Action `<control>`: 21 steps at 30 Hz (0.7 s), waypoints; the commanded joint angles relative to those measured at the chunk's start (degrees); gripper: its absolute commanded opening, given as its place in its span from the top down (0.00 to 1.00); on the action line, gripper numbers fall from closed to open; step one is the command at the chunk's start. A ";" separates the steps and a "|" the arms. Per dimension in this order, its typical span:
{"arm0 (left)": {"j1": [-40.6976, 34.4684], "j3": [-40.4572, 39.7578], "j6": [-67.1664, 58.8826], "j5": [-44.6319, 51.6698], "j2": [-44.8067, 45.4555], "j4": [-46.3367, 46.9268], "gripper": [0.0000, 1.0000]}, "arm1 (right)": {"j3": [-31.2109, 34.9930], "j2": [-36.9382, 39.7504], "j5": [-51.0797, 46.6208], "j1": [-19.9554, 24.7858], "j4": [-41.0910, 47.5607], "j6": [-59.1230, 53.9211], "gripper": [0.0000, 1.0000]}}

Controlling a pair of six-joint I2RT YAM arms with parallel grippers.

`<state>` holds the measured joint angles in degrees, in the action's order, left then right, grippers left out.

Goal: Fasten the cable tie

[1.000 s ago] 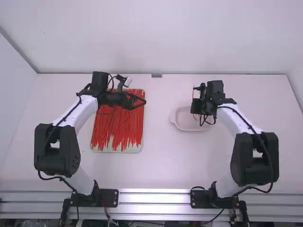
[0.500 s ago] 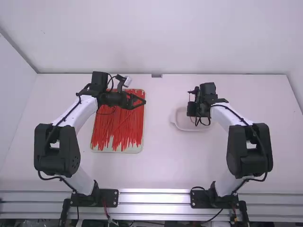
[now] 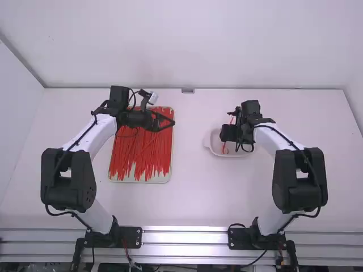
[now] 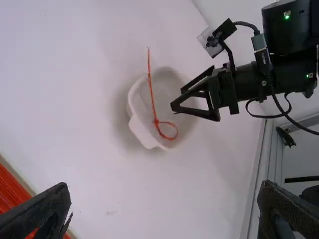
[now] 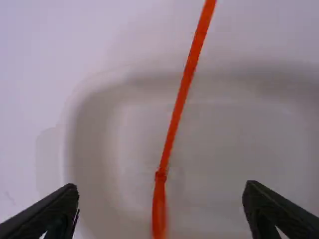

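A red cable tie (image 4: 158,121), fastened into a small loop with a long straight tail, lies in the white bowl (image 4: 135,109); the tail leans over the rim. It also shows as a red streak, the cable tie (image 5: 180,104), inside the bowl (image 5: 99,129). My right gripper (image 3: 226,134) hovers just above the bowl (image 3: 212,146), open and holding nothing. From the left wrist view the right gripper (image 4: 179,102) stands beside the loop. My left gripper (image 3: 169,122) hangs open over the far end of the tray of loose red ties (image 3: 142,154).
The tray with several loose red ties (image 4: 7,191) lies left of the middle. The bowl sits right of the middle. Bare white table (image 3: 193,187) stretches between them and toward the front edge. A wall runs along the far side.
My right gripper moved down over the bowl, and the red tie now lies in the bowl, free of the fingers. The left arm has stayed where it was.
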<state>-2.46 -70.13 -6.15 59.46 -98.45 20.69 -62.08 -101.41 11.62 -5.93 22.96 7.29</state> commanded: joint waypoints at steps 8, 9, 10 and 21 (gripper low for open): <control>0.72 -5.01 -1.42 -11.34 8.79 12.63 0.01 | -0.87 5.11 0.00 -0.24 8.79 1.92 0.01; 0.79 -5.62 -1.40 -13.55 10.21 14.80 0.01 | -0.87 6.32 0.09 -0.76 9.70 1.88 0.01; 0.50 -6.03 -1.38 -15.89 11.80 16.55 0.01 | -0.87 7.91 0.09 -1.40 10.73 1.92 0.01; 2.46 -3.60 1.75 -25.14 20.31 17.55 0.05 | 1.63 19.32 -2.90 -2.17 11.76 0.92 0.05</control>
<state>-1.28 -75.11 -5.72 36.93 -79.77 38.06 -61.80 -82.96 10.76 -9.41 34.57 8.97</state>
